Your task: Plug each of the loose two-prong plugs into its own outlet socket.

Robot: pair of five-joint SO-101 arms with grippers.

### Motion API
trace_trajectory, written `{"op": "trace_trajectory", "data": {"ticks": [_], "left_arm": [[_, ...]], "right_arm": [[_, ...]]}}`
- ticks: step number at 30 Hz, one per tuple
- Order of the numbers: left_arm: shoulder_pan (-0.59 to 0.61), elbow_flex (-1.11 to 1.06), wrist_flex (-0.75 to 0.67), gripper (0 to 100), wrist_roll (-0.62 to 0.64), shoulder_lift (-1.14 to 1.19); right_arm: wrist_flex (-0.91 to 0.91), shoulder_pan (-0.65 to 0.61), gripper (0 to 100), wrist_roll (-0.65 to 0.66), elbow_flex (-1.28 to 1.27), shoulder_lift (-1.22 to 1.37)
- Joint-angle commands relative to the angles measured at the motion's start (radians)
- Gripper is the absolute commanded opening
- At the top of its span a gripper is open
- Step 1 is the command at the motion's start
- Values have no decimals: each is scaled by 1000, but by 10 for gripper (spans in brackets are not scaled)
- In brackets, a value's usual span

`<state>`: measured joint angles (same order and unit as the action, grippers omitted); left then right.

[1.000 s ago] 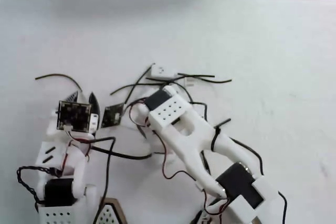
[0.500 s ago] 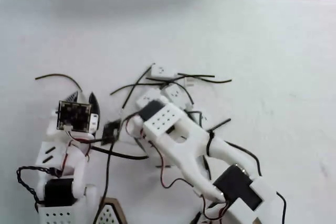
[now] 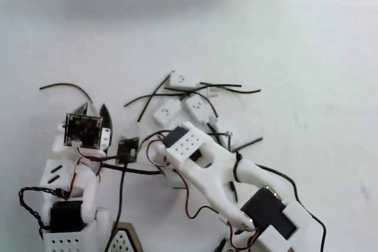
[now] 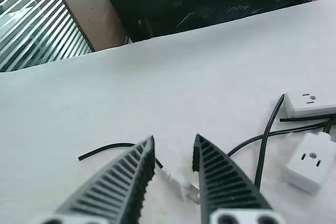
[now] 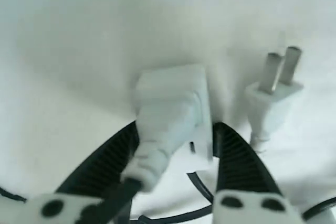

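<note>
High view, table (image 3: 295, 45): is lying white under both arms, with black cables straggling across its middle.
Right arm (image 3: 224, 172): is lying low from the near right corner toward the middle, its wrist hanging over the cable tangle.
Left arm (image 3: 71, 175): is standing at the near left, pointing away across the table.
Right gripper (image 5: 177, 129): its fingers are clamping the sides of a white socket block (image 5: 178, 85), which is carrying a seated plug (image 5: 160, 129).
Left gripper (image 4: 174, 138): its fingers are standing apart and gripping nothing, hanging over a small plug (image 4: 181, 186) that is lying on the table between the tips.
Free sockets: one (image 3: 179, 79) is lying farthest out, and two more (image 3: 166, 111) (image 3: 196, 105) are lying side by side just beyond the right arm's wrist.
Loose plug (image 5: 270, 95): is lying on the table just beside one finger of the right gripper, both prongs pointing away from it.
</note>
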<state>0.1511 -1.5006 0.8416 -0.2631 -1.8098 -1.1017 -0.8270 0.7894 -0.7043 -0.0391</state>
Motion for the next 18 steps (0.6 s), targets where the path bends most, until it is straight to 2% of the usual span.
{"op": "trace_trajectory", "data": {"ticks": [1,11,18], "left_arm": [[1,26,-3,135,9,-7],[1,26,0,135,9,-7],[-1,26,0,135,9,-7]], "right_arm": [[8,-2,28,-6,5,-38],[-308,101,20,-9,287,-269],[-429,191,19,-103,543,-328]]}}
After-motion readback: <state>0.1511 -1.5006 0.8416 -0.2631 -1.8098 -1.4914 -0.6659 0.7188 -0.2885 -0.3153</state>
